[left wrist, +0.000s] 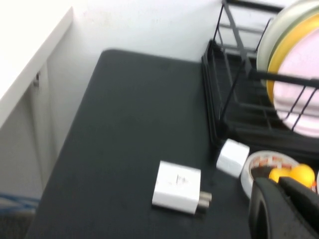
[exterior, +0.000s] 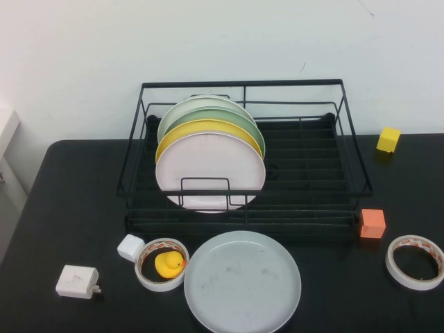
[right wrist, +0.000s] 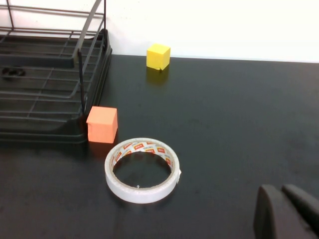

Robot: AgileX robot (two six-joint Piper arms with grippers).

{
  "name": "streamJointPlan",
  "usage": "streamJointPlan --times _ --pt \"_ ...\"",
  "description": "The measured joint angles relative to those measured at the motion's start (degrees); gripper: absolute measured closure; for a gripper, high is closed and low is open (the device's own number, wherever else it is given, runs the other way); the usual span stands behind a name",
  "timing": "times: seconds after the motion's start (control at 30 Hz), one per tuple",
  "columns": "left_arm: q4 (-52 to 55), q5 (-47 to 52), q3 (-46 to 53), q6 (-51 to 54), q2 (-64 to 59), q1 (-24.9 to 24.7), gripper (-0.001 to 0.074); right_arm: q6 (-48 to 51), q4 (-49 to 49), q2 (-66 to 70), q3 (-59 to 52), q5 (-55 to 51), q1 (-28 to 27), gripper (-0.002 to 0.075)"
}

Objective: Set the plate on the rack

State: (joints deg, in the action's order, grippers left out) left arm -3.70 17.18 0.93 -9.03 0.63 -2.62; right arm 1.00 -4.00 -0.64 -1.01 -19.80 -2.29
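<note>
Still flat on the black tabletop [exterior: 62, 208] at the black wire rack's [exterior: 243, 201] 6 o'clock, the round grey-blue plate [exterior: 243, 281] needs a rim pinch; left tool [left wrist: 284, 209] and right tool [right wrist: 289, 211] look clenched, parked wide.

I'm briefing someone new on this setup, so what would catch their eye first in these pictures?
Probably the black wire rack at the back middle of the table, with pale pink, yellow and green plates standing on edge in its left half. Next, the large grey-blue plate lying flat in front of it, beside a tape roll with a yellow rubber duck inside. The left pincer and right pincer show only in their own wrist views.
</note>
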Motion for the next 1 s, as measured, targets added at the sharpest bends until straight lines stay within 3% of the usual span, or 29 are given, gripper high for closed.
streamJointPlan --times 0.13,0.33,0.47,0.6,0.73,1.0 --pt "0.00 -6.02 0.24 0.00 0.00 0.00 0.0736 0.00 -0.25 0.00 -0.37 2.67 0.00 0.0728" --pt "0.00 -25.51 0.24 1.14 0.00 0.00 0.0736 0.40 -2.08 0.00 -0.59 16.65 0.00 0.0728" --pt "0.00 -36.88 0.24 1.27 0.00 0.00 0.0736 3.35 -2.31 0.00 -0.59 26.61 0.00 0.0728" --pt "0.00 -45.11 0.24 1.41 0.00 0.00 0.0736 9.85 -2.31 0.00 -0.59 29.98 0.00 0.0728" --pt "0.00 -49.18 0.24 1.48 0.09 0.00 0.0736 17.40 -2.45 0.00 -0.59 30.00 0.00 0.0728" --pt "0.54 -51.54 0.24 -1.27 0.22 0.00 0.0736 12.66 -2.07 0.00 -0.59 30.09 0.00 0.0728"
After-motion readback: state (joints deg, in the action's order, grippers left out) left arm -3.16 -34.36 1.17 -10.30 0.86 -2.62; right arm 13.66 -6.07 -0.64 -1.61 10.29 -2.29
